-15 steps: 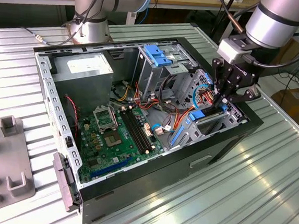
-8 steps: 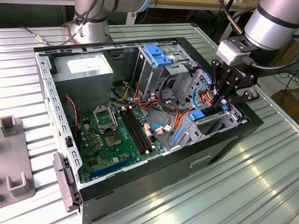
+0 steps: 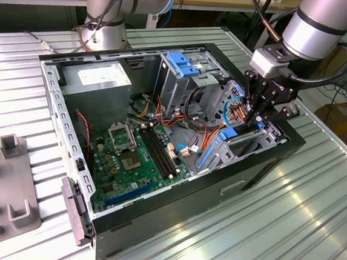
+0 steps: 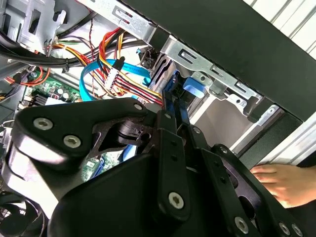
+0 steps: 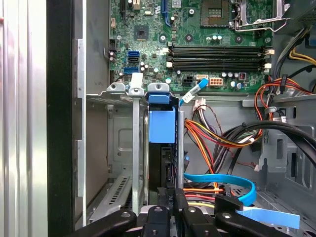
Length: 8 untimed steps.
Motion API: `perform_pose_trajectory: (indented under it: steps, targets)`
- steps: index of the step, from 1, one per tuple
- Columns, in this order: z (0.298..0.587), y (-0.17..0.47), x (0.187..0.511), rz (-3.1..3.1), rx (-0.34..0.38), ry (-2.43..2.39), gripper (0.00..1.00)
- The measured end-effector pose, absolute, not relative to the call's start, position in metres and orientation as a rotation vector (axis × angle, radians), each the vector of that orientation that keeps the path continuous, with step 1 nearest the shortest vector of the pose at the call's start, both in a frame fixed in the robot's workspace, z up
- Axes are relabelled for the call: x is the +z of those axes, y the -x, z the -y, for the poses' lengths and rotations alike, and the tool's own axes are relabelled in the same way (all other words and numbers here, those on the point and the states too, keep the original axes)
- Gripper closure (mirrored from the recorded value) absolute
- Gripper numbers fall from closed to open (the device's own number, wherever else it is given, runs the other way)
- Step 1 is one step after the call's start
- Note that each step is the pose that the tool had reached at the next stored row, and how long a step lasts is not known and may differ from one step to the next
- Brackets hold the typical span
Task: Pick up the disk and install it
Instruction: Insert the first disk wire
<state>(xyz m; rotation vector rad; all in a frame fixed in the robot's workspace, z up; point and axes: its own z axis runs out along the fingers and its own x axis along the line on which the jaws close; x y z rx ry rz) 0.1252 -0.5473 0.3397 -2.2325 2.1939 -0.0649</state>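
Evidently the gripper (image 3: 261, 115) is lowered into the corner of the open computer case (image 3: 229, 189) toward the exterior view's right, above the metal drive bay (image 5: 133, 148). In the first wrist view its black fingers (image 5: 170, 200) are seen drawn close together on the near end of the disk (image 5: 162, 163), which stands on edge in a slot of that bay, so it is judged to be pinched rather than merely touched. The blue bracket (image 5: 162, 126) caps the far end of the disk, level with the bay's top rail. A flat blue data cable (image 5: 237, 185) and a bundle of red, yellow and orange wires (image 5: 212, 140) lie just beside the slot. A person's hand (image 4: 276, 182) is seen resting outside the case wall in the second wrist view.

The disk is judged stiff, fairly dense and sensitive to knocks, with smooth metal faces that could slip. Hold is best taken across its narrow edges or on the plastic bracket, keeping it square to the slot.
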Motion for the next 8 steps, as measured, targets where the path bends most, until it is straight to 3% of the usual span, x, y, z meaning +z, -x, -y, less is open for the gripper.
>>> perform_pose_trajectory:
  steps: [8]
  targets:
    - [0.5473, -0.1254, 0.3426, -2.194, -0.065, 2.232, 0.76]
